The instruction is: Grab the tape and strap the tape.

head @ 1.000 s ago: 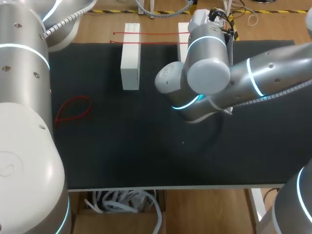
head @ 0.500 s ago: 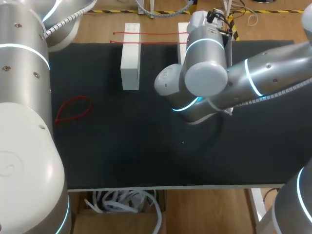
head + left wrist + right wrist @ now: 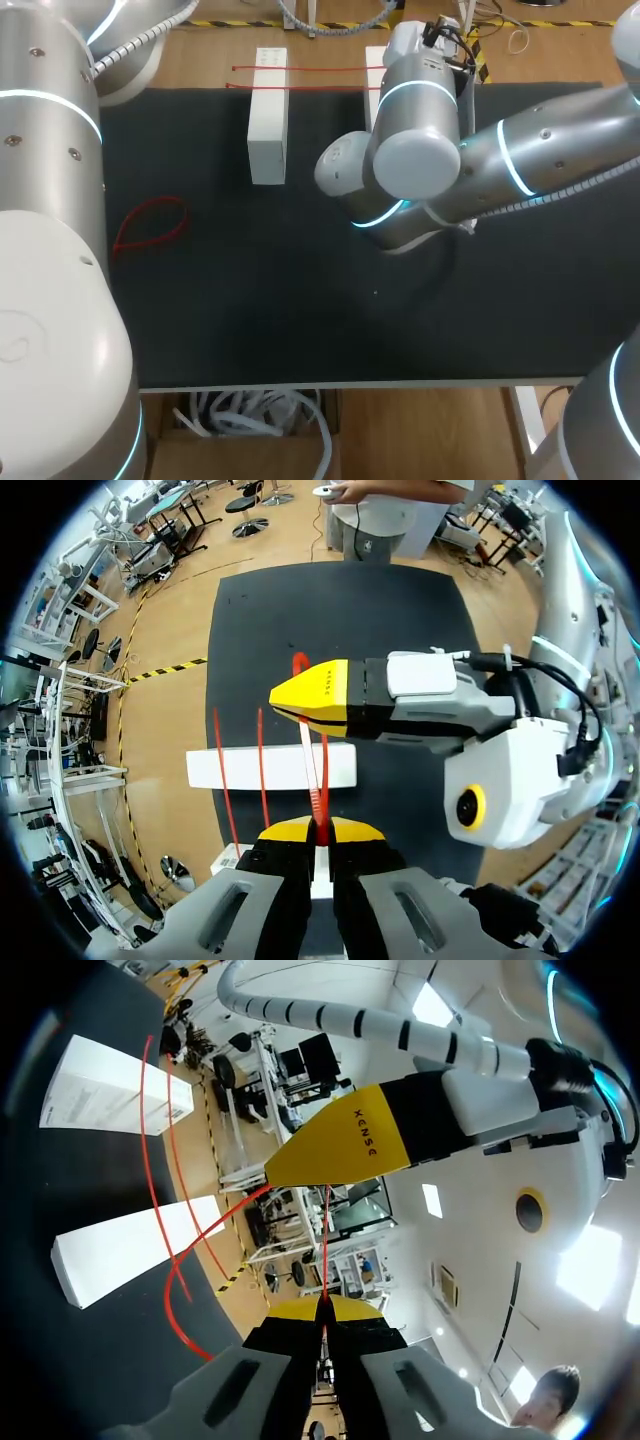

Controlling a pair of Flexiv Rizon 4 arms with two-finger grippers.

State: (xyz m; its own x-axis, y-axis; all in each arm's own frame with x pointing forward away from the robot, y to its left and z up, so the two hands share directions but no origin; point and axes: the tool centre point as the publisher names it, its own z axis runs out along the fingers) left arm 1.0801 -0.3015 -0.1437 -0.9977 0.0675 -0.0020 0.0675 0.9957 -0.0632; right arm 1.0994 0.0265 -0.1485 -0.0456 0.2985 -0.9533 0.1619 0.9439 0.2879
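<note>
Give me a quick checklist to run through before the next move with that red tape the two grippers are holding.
1. The left gripper is shut on the red tape: ok.
2. The right gripper is shut on it too: ok.
3. The tape is clear of the white block: cannot tell; it crosses in front of it.
4. The strap is closed: cannot tell.
5. The spare tapes lie across the white blocks: ok.
6. The red loop lies well away from the right arm: ok.
</note>
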